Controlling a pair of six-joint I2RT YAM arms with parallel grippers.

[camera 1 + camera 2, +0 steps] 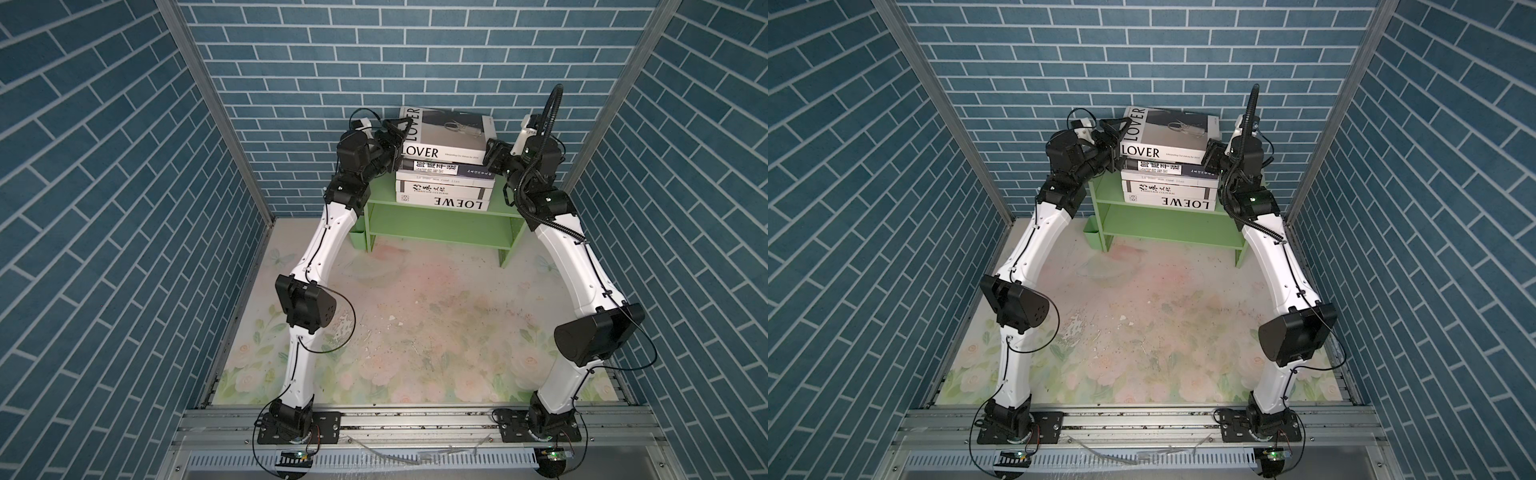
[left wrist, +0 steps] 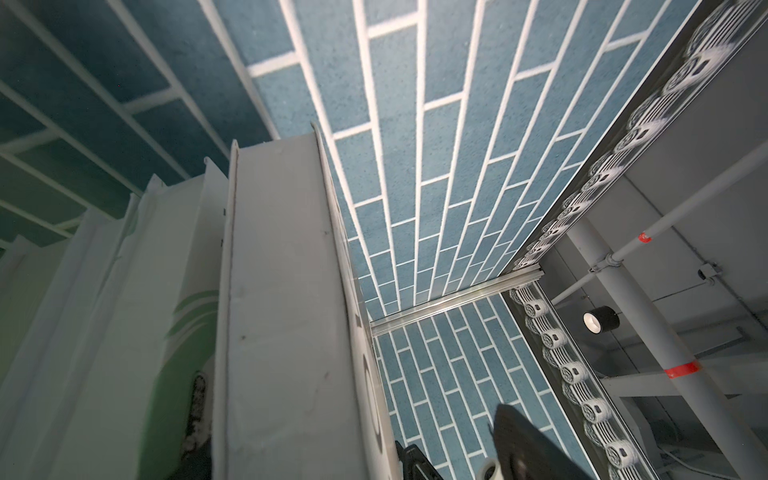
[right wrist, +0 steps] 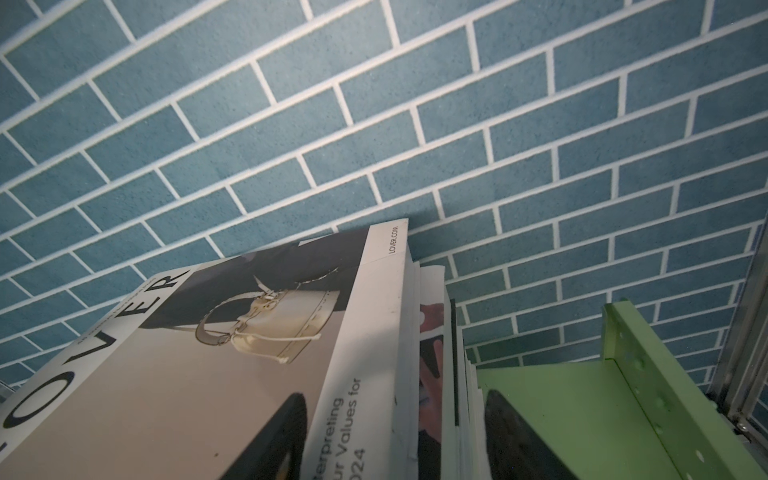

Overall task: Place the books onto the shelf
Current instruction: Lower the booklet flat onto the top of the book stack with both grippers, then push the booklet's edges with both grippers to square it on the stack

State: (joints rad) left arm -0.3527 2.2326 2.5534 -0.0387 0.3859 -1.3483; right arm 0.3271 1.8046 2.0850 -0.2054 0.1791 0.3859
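Observation:
Several books lie stacked flat on the top of the light green shelf (image 1: 436, 226) (image 1: 1163, 226) at the back wall. The LOVER book (image 1: 449, 133) (image 1: 1167, 133) (image 3: 166, 395) is uppermost and the LOEWE book (image 1: 453, 203) lowest. My left gripper (image 1: 398, 143) (image 1: 1119, 141) (image 2: 353, 411) is open around the LOVER book's left end (image 2: 286, 311), with one finger (image 2: 528, 440) well clear of the cover. My right gripper (image 1: 494, 154) (image 1: 1213, 156) (image 3: 392, 401) straddles the stack's right end. One of its fingers (image 3: 274, 440) is over the LOVER cover and the other beside the page edges. I cannot see whether they press.
A small green cup (image 1: 357, 241) hangs at the shelf's left side. The shelf's lower tier (image 1: 1167, 241) holds nothing. Blue brick-pattern walls close in on three sides, with the back wall right behind the stack. In front of the shelf lies the floral table mat (image 1: 415, 324).

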